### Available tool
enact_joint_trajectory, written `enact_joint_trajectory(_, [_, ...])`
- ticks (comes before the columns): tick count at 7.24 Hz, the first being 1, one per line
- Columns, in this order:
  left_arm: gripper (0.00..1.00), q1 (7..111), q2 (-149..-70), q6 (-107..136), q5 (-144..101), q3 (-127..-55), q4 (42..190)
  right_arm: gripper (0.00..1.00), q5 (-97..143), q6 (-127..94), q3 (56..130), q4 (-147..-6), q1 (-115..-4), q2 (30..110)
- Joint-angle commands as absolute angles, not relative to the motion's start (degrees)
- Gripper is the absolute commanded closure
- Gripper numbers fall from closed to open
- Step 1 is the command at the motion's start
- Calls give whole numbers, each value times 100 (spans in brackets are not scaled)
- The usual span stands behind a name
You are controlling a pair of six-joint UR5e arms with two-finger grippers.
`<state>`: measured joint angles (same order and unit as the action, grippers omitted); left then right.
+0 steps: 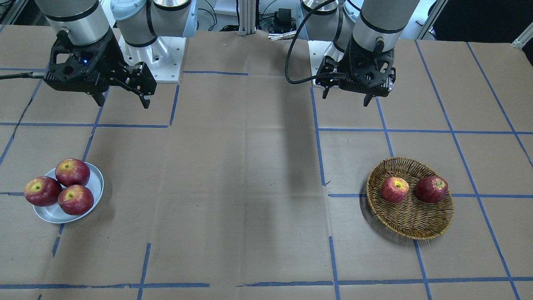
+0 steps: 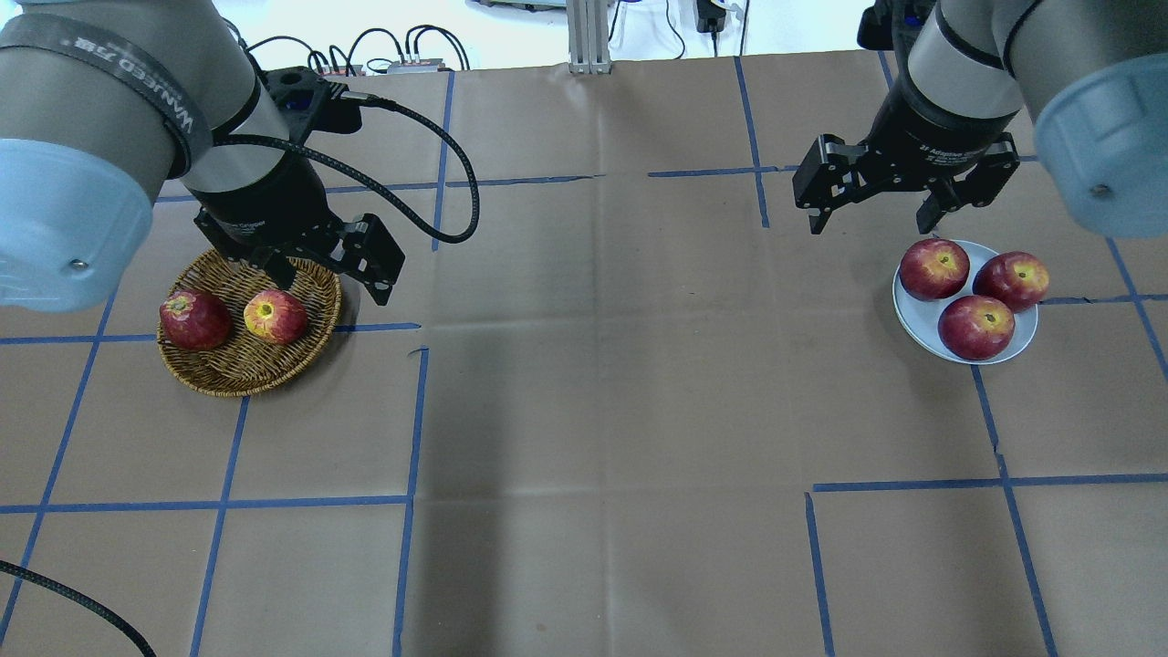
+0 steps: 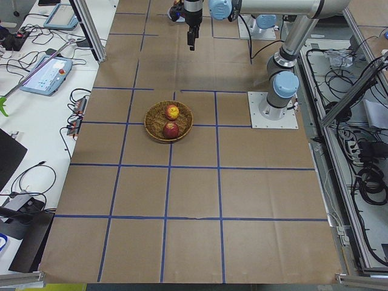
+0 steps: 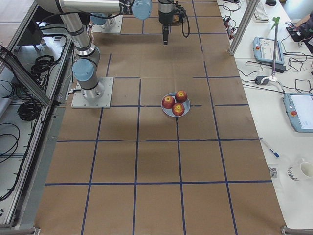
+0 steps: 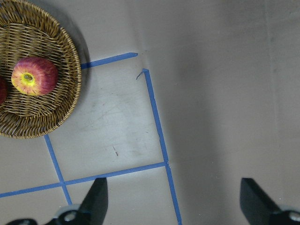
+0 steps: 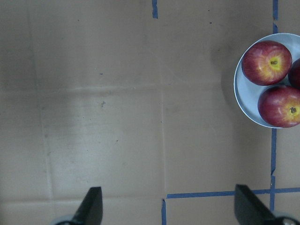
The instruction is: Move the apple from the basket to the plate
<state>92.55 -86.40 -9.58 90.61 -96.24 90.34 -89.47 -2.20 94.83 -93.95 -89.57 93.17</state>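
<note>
Apple [image 2: 275, 317] pale pink-red (yellow stem hollow) in basket [image 2: 228, 376]; left gripper [image 2: 329, 285], right gripper [image 2: 870, 225] wide open, empty

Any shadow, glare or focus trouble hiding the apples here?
Front-facing view: a broad soft shadow runs down the table, missing basket and plate. Left wrist view: the apple is sharp; only the near fingertips blur. Overhead view: no harsh glare on the plate.

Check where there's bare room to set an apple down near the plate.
Crowded: the plate, three glossy apples fill it, only rim slivers bare. Free: the wide table stretch between plate and basket; the basket also has spare weave round the apple.
</note>
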Motion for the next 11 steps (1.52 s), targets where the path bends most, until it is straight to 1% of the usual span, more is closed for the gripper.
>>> enact_joint_trajectory(1, [1, 9255, -8648, -949, 9062, -9615, 9026, 0, -8947, -211, 9483, -9396, -8956, 9316])
enact_joint_trajectory(3, [1, 9255, -8639, -932, 9149, -9589, 8974, 0, -8947, -220, 9483, -9396, -8956, 9316])
enact_joint_trajectory(6, [1, 9237, -8920, -853, 9141, -9440, 8947, 0, -8947, -220, 9483, -9396, -8956, 9316])
enact_joint_trajectory(11, [1, 9211, -9026, -553, 9272, -9431, 8658, 0, -8947, -211, 9483, -9396, -8956, 9316])
